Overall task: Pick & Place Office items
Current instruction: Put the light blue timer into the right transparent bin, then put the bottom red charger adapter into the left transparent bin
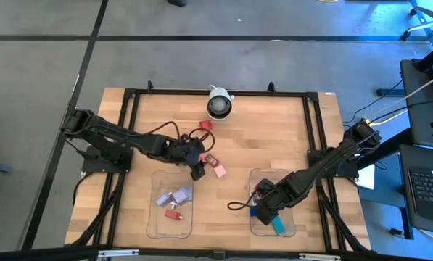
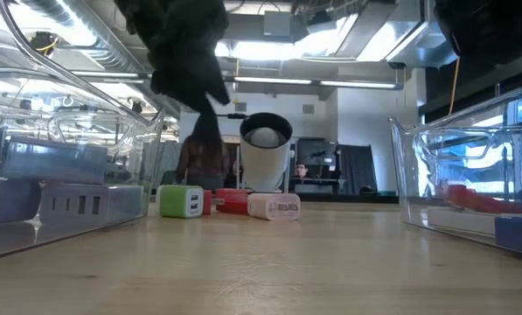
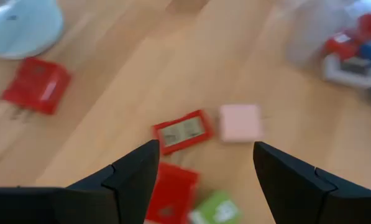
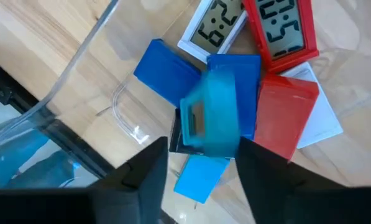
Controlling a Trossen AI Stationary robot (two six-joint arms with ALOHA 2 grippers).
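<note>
While we are looking down from above, we are seeing a big wooden table [image 1: 274, 138] with a black frame around it. Two clear trays are sitting near its front edge. The left tray [image 1: 152, 217] is holding lilac blocks [image 1: 174, 196] and a little red piece [image 1: 173, 214]. The right tray [image 1: 292, 228] is holding blue and red items, and two of them are small clocks with numbers on them.

Our left arm is reaching across from the left side, and the left gripper [image 1: 196, 168] is hanging over the middle of the table, just beyond the left tray. Its fingers [image 3: 135, 171] are spread apart and holding nothing. Under and just past them, loose items are lying on the wood: a flat red block [image 3: 183, 131], a pink block [image 3: 240, 122] just beside it, and a green block [image 3: 215, 208] nearer the fingers. Another red block [image 3: 37, 86] is lying farther off, near the white camera dome [image 1: 218, 105].

Our right arm is coming in from the right side, and the right gripper [image 4: 201, 149] is hanging above the right tray. Its fingers are opening and letting a teal block [image 4: 213, 115] drop. A blue block [image 4: 163, 70] is lying just below it.
</note>
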